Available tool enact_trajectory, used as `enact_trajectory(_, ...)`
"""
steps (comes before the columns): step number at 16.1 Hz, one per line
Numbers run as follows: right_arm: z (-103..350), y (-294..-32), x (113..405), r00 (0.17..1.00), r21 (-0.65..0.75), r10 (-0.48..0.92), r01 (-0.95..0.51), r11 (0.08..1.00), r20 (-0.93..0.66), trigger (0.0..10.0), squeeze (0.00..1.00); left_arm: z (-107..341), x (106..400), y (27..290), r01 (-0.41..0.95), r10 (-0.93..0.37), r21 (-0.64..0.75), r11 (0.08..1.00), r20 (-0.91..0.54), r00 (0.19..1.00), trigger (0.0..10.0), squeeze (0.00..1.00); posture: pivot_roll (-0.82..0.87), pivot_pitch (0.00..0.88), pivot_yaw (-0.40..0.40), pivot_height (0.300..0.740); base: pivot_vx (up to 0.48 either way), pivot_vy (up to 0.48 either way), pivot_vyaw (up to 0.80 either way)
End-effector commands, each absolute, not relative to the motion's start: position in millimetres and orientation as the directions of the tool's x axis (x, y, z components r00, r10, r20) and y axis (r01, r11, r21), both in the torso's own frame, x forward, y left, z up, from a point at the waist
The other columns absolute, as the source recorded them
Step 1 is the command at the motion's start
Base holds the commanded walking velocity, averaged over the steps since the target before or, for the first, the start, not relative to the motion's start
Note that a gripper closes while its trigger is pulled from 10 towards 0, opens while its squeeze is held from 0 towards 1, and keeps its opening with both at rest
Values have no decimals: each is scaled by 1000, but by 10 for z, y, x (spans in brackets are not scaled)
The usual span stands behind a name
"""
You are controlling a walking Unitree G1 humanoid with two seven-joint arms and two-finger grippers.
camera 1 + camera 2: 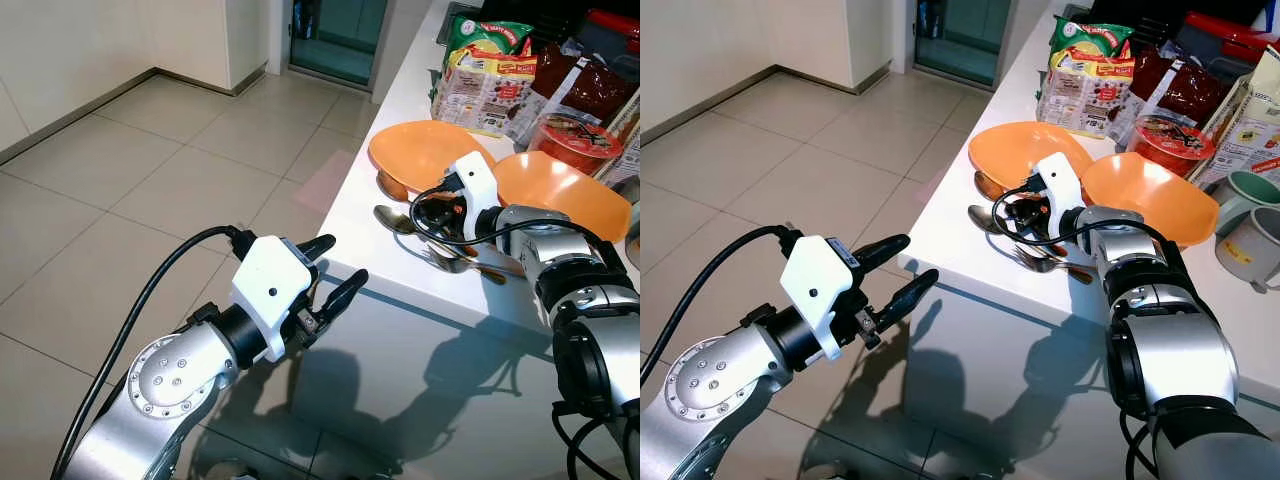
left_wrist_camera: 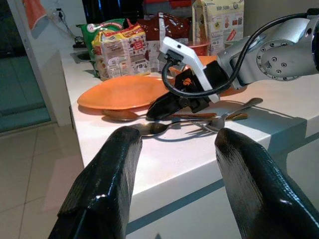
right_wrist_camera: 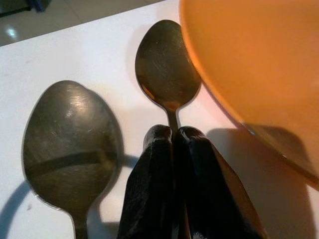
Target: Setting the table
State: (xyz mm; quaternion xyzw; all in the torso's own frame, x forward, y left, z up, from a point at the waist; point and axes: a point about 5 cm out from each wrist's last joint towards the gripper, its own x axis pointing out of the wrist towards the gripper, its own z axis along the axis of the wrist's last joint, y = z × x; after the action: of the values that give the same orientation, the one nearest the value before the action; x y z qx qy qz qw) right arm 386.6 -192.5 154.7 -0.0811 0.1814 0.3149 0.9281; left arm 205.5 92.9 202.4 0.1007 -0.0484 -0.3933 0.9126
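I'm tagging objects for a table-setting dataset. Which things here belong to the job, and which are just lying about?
Part of the job:
- two orange plates
- spoons, the smaller one's handle pinched by the right pincer
- fork
- left pincer, open, off the counter's edge

Lying about:
- snack packets
- red-lidded cup
- mugs

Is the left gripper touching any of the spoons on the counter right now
No, the left gripper hangs open in the air off the counter edge, apart from the spoons.

Home kitchen, white counter [image 1: 400,235], food packets [image 1: 485,75], tiled floor [image 1: 150,190]
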Motion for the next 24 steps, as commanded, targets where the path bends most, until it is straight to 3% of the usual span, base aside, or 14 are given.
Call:
enact_trajectory(1,1648,-1986,3879,732,-49,572,-630,775,-370,0,0,2014,2065,905,715,-735,223,662,7,678,10000,0,155,37,-130,740,0,0,0)
enact_trajectory(4,1709,-1958,3870,687,-73,631,-696,715,-361,0,0,2004,2065,890,717,-736,219,662,10,677,10000,0,144,37,-130,740,0,0,0)
enact_trajectory(14,2081,-1964,3940,708,-73,687,-703,707,-162,0,0,2017,2116,867,718,-740,223,659,27,672,10000,0,136,30,-126,740,0,0,0)
enact_trajectory(18,2335,-2068,3945,712,31,702,-702,711,22,0,0,2014,2140,868,710,-734,226,667,33,679,10000,0,130,8,-124,740,0,0,0)
enact_trajectory(24,2432,-2299,3775,736,214,628,-676,705,254,0,0,2002,2373,995,568,-596,230,790,70,800,10000,0,101,0,-88,740,0,0,0)
